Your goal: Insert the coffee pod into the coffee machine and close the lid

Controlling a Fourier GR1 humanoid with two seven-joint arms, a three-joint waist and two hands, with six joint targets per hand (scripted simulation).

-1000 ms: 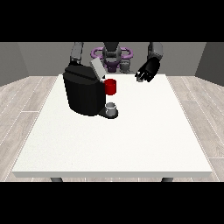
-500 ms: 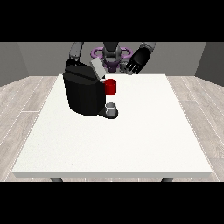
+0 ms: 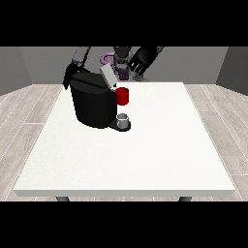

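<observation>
The black coffee machine [image 3: 94, 104] stands on the left half of the white table [image 3: 160, 145]. Its grey lid [image 3: 107, 75] is tilted up and open. A red thing at the machine [image 3: 122, 96] sits at its front. Below that, a small grey thing [image 3: 124, 119] rests on the machine's base. The hand at the view's right [image 3: 139, 60] hangs in the air above the table's far edge, just right of the lid, with its fingers spread and nothing in them. The hand at the view's left [image 3: 69, 77] is a dark shape against the machine's back left corner.
The robot's torso [image 3: 121, 63] is behind the table's far edge, close behind the machine. The table's near edge [image 3: 126, 193] runs across the bottom of the view. Grey wood floor surrounds the table.
The hand at the view's right has swung leftward, from well to the right of the machine to a spot near the open lid. The machine has not moved, but the other hand has shifted leftward and down.
</observation>
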